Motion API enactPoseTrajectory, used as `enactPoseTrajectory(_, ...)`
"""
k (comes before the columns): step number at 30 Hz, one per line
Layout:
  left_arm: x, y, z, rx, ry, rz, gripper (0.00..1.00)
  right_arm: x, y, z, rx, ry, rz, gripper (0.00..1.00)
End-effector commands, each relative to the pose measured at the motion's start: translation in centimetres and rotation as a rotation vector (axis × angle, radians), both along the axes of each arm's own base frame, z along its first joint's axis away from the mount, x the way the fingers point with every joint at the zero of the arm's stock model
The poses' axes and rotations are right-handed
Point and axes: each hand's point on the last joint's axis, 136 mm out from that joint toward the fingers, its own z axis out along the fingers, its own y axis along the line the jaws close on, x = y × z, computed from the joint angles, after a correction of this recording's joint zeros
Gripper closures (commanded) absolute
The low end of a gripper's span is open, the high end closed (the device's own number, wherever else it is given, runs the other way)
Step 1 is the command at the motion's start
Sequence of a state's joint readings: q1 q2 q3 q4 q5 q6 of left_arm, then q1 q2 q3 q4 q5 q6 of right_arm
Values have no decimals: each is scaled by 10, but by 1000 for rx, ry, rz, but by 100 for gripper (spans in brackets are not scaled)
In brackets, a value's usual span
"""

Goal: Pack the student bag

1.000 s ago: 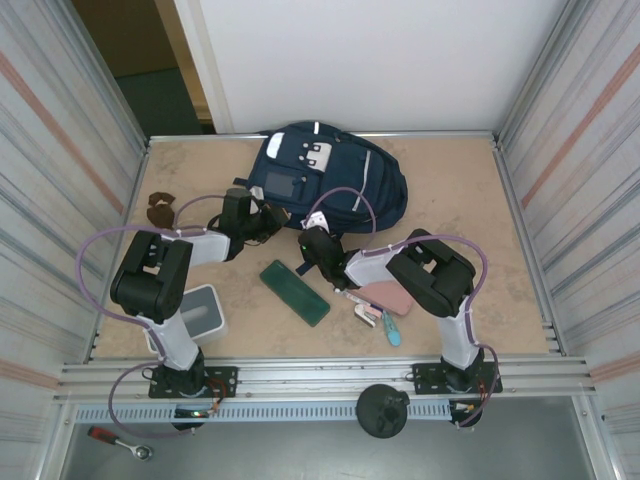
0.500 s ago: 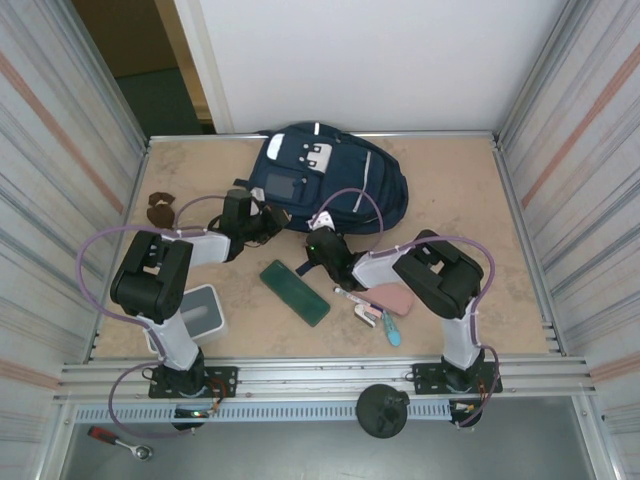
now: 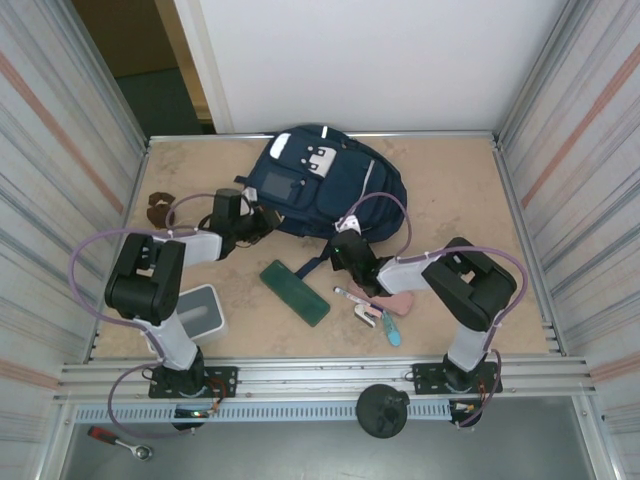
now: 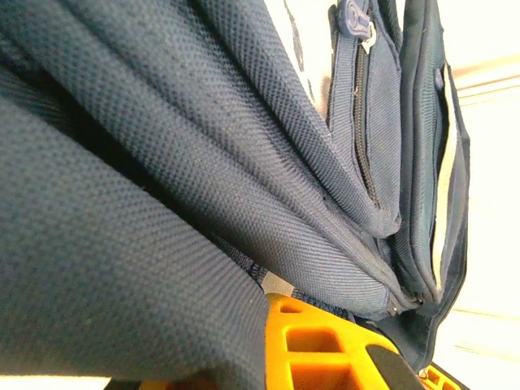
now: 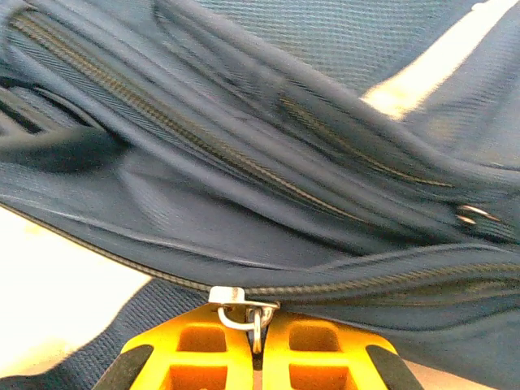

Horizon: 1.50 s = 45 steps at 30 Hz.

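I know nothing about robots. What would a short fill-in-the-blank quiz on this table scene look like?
1. The right gripper pinches the metal ____ pull of the student bag.
2. The left gripper is ____ (open or shut) on a fold of the bag's fabric.
3. The small pouch beside the right arm is ____ in colour.
4. The white box stands beside the ____ arm's base.

Missing words: zipper; shut; pink; left.

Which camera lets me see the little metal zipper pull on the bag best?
The right wrist camera: the zipper pull sits big and close, pinched in the right gripper. The top camera shows the whole student bag, where the pull is too tiny to pick out. The left wrist camera shows close-up bag folds.
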<state>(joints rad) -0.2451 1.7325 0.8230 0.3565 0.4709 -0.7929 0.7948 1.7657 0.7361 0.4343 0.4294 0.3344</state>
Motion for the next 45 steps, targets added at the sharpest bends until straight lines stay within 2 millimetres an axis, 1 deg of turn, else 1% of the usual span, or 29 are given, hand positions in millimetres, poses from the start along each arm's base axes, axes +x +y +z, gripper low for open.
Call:
enactPoseTrajectory(1, 10, 18, 23, 34, -93, 24, 100, -1, -30, -1, -15, 33, -76, 100)
enactPoseTrajectory(6, 17, 33, 20, 48, -87, 53, 100, 1, -50, -1, 28, 91, -85, 100)
enactPoseTrajectory(9, 21, 42, 16, 58, -81, 69, 100, 2, -58, -5, 47, 131, -90, 100)
enactPoseTrajectory(10, 22, 43, 13, 64, -76, 68, 100, 3, -58, -4, 50, 137, -85, 100)
enactPoseTrajectory(13, 24, 42, 10, 75, -69, 52, 100, 2, -53, -2, 78, 155, -60, 100)
enactPoseTrajectory(18, 28, 41, 7, 79, -68, 38, 100, 0, -27, 9, 166, 182, 44, 100)
enactPoseTrajectory(19, 28, 41, 8, 84, -72, 36, 97, -1, -23, 12, 180, 185, 62, 100)
enactPoseTrajectory(23, 26, 46, 18, 134, -107, 36, 70, -1, -11, 26, 219, 206, 105, 100)
enactPoseTrajectory(25, 24, 49, 26, 182, -142, 32, 59, -2, -8, 32, 230, 214, 114, 100)
enactPoseTrajectory(27, 20, 52, 36, 258, -191, 25, 52, -1, -8, 37, 237, 220, 118, 100)
enactPoseTrajectory(29, 16, 51, 48, 367, -264, 5, 48, -1, -8, 40, 247, 233, 119, 100)
enactPoseTrajectory(31, 11, 43, 61, 470, -352, -35, 46, -1, -8, 44, 258, 235, 121, 100)
enactPoseTrajectory(33, 5, 27, 74, 565, -467, -110, 46, 0, -9, 46, 263, 238, 120, 100)
enactPoseTrajectory(36, -6, -5, 87, 665, -639, -235, 45, 0, -9, 48, 274, 239, 122, 100)
enactPoseTrajectory(37, -12, -18, 89, 688, -698, -290, 45, 0, -9, 48, 276, 241, 123, 100)
enactPoseTrajectory(39, -24, -44, 90, 726, -805, -410, 45, 0, -10, 48, 279, 243, 122, 100)
enactPoseTrajectory(41, -35, -69, 84, 774, -887, -534, 45, -1, -10, 48, 282, 246, 123, 100)
enactPoseTrajectory(43, -42, -86, 75, 835, -937, -631, 44, -1, -10, 49, 285, 247, 124, 100)
enactPoseTrajectory(45, -46, -98, 67, 875, -971, -681, 43, -2, -11, 48, 287, 248, 121, 100)
